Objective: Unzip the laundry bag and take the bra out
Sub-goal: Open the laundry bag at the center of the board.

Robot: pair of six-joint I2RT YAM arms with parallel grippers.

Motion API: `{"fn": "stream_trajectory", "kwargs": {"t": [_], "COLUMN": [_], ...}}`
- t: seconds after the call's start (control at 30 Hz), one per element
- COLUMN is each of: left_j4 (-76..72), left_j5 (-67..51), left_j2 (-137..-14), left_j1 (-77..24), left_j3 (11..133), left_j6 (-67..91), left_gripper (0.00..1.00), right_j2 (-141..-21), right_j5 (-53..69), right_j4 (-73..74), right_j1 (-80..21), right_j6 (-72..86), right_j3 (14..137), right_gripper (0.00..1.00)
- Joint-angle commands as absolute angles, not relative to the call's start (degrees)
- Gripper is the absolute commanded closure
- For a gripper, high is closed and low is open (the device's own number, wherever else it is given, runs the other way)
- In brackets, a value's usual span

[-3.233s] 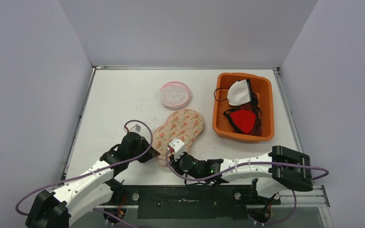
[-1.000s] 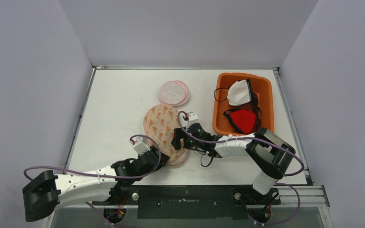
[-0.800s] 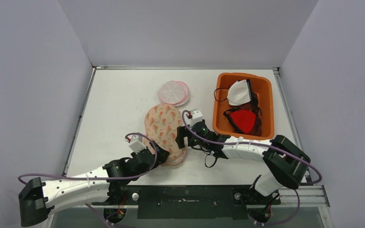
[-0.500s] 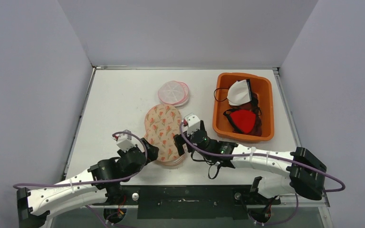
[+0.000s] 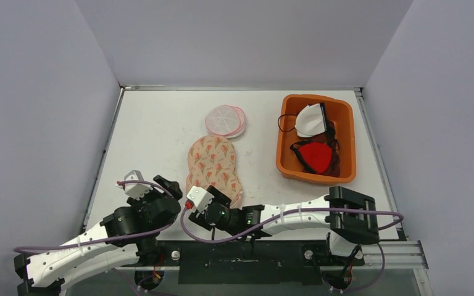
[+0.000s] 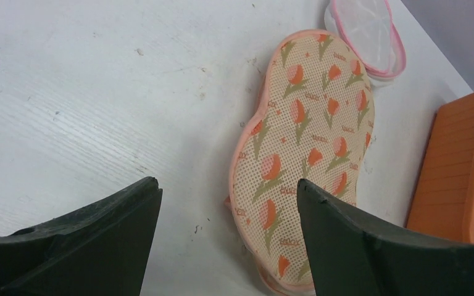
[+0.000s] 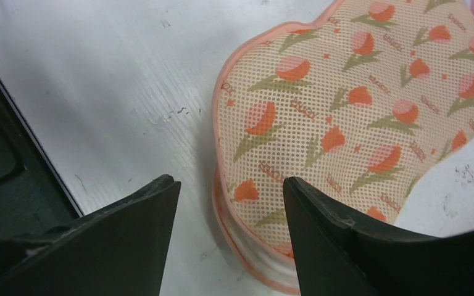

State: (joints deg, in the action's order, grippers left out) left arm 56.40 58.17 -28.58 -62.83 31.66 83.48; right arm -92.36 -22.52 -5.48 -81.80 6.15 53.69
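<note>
The laundry bag [image 5: 213, 168] is a peanut-shaped mesh pouch with orange tulips and a pink rim, lying flat mid-table. Its zip shows shut along the rim; the bra is hidden inside. My left gripper [image 5: 168, 187] hovers open just left of the bag's near end, and in the left wrist view the bag [image 6: 308, 135] lies ahead of the empty left gripper [image 6: 225, 185]. My right gripper [image 5: 221, 198] stands open at the bag's near end. In the right wrist view the right gripper [image 7: 229, 182] frames the near rim of the bag [image 7: 358, 105], holding nothing.
An orange bin [image 5: 313, 177] at the right holds a white garment [image 5: 311, 120] and a red one [image 5: 316, 156]. A round pink-rimmed mesh pouch [image 5: 225, 120] lies just beyond the bag. The black base rail runs along the near table edge.
Both arms have shifted to the left. The left gripper has let go of the bag and opened. The right gripper swung from the bag's right side to its near end.
</note>
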Motion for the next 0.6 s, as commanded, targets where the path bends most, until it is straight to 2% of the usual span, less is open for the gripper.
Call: {"fn": "stream_trajectory", "kwargs": {"t": [0.0, 0.23, 0.4, 0.5, 0.57], "left_j4": [62.7, 62.6, 62.6, 62.5, 62.4], "left_j5": [62.0, 61.4, 61.0, 60.7, 60.7], "left_j2": [-26.1, -22.5, -21.4, -21.0, -20.9], "left_j1": [-61.8, -61.2, -61.1, -61.0, -61.0], "left_j3": [31.8, 30.0, 29.1, 28.7, 28.6], "left_j6": [90.4, 89.6, 89.5, 89.5, 89.5], "left_gripper": [0.22, 0.22, 0.22, 0.22, 0.22], "right_j2": [-97.4, -102.9, -104.1, -103.6, -101.6], "right_j5": [-24.8, -24.6, -25.2, -25.4, -25.9], "right_j4": [-8.7, -8.6, -8.6, -8.5, -8.9], "right_j1": [-82.0, -81.9, -81.8, -81.9, -82.0], "right_j6": [2.3, 1.9, 2.6, 3.0, 3.5], "right_j3": [58.5, 61.1, 61.2, 61.0, 60.3], "right_gripper": [0.4, 0.54, 0.72, 0.93, 0.95]}}
